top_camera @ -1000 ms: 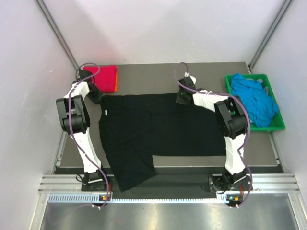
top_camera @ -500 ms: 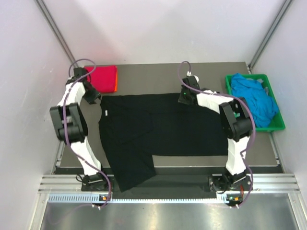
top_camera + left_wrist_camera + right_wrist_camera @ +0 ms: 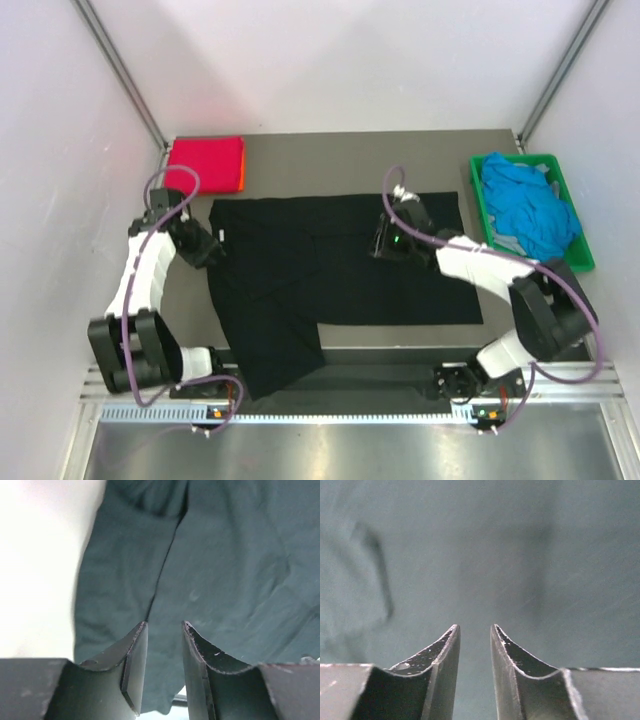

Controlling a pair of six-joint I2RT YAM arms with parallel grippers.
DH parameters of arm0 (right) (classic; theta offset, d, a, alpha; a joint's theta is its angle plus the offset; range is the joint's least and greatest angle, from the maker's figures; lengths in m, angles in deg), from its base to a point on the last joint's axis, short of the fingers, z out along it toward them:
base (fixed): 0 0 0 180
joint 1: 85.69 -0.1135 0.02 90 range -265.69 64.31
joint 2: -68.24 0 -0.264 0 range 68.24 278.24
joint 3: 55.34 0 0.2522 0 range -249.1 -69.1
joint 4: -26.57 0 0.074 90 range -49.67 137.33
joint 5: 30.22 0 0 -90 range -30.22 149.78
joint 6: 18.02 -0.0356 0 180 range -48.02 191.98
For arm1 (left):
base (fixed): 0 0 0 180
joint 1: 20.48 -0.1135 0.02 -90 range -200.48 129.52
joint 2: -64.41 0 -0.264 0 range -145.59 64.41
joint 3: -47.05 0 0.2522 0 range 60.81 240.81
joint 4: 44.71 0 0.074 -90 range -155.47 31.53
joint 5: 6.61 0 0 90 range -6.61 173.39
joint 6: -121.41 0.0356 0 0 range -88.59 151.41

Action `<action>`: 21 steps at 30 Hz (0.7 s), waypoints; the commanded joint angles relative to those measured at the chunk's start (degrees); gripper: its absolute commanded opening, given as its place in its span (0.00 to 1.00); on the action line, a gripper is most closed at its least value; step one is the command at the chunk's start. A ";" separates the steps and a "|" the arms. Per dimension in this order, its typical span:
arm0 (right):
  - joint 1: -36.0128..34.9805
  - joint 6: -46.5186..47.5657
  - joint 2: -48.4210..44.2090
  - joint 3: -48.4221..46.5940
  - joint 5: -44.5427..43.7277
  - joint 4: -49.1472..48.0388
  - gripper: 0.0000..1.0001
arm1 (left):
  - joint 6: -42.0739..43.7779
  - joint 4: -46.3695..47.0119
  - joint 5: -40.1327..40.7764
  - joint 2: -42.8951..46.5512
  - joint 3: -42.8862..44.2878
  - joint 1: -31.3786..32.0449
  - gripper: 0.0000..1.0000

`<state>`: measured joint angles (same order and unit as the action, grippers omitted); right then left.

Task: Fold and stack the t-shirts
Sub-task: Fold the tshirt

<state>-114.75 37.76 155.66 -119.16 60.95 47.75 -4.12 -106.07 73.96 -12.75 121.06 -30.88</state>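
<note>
**A:** Up top we see the black t-shirt (image 3: 330,270) spread out in the middle, and the magenta-red t-shirt (image 3: 207,160) folded at the far-left corner.

**B:** Only our wrist cams show the left gripper (image 3: 165,625) and right gripper (image 3: 475,627) slightly apart, empty, over black cloth.

the left arm (image 3: 145,270) and right arm (image 3: 472,262) wear white shells with black joints; a purple cable (image 3: 150,192) loops behind each set of jaws, which are dark, curved, pale-scuffed blades.

Black t-shirt (image 3: 330,270) spread flat mid-table
</note>
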 commanded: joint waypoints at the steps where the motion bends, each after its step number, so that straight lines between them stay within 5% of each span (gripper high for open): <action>1: -9.66 -3.21 -6.02 3.65 0.59 -2.76 0.33 | -0.85 -3.99 3.02 9.13 -2.94 0.29 0.38; 5: -22.33 -4.55 -9.54 9.44 -3.25 -7.50 0.38 | -3.67 -1.73 -1.81 12.91 -8.47 0.11 0.37; 11: -41.76 11.34 -10.25 13.94 -7.75 -24.88 0.44 | -4.64 1.71 -6.20 9.76 -8.23 -1.64 0.37; 16: -55.11 25.06 -4.64 10.35 -13.72 -30.00 0.51 | -4.81 6.19 -12.35 1.51 4.06 -5.77 0.38; 21: -59.97 35.51 5.82 5.60 -13.73 -36.07 0.57 | -5.25 6.81 -23.32 -7.90 18.04 -6.04 0.38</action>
<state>-172.67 62.98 157.56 -110.51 50.08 19.21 -8.58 -103.36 60.10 -18.33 132.73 -36.69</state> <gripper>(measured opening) 0.554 0.383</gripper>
